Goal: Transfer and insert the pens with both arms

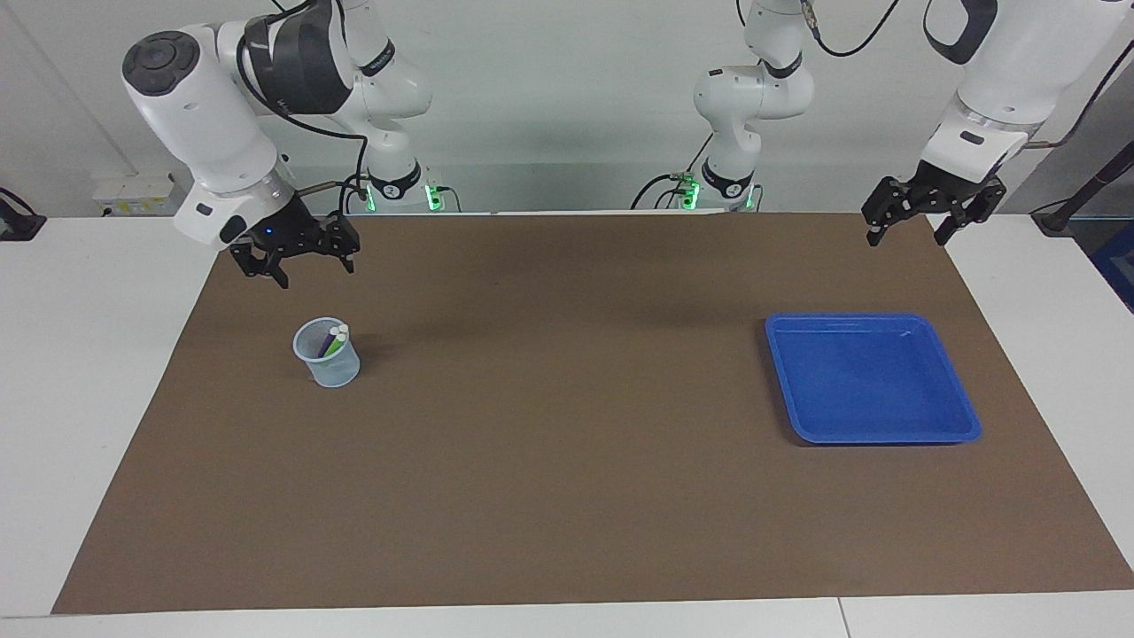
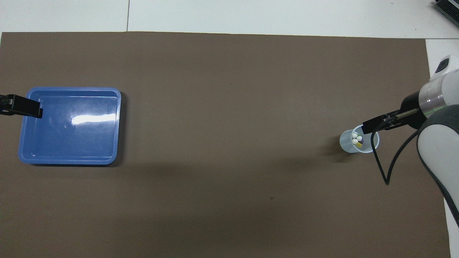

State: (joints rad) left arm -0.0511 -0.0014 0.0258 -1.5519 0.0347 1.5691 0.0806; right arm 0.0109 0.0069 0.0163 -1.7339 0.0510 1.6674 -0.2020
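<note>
A brown mat (image 1: 549,461) is covering most of a white table (image 1: 80,372), with a pale wall running along the robots' end.

Three pens (image 1: 334,341) are standing together in a clear cup (image 1: 328,354) on the mat, toward the right arm's end of the table. Their pale whitish ends are pointing up, clustered near the rim. In the overhead view the pens (image 2: 357,139) are showing three white tips with bits of yellow, purple and green below them; the cup wall (image 2: 346,141) is blurring the rest of their barrels, so their full length is hard to make out.

The right gripper (image 1: 301,262) is hanging in the air, its fingers spread apart and holding nothing. From overhead, the right gripper (image 2: 373,124) is overlapping the cup's rim, but the facing view is showing it clear of the cup.

A blue tray (image 1: 966,425) is lying on the mat well apart from the cup, toward the left arm's end. The left gripper (image 1: 912,232) is waiting in the air, fingers wide and holding nothing; overhead, only part of it (image 2: 21,107) is showing, cut off at the edge.
</note>
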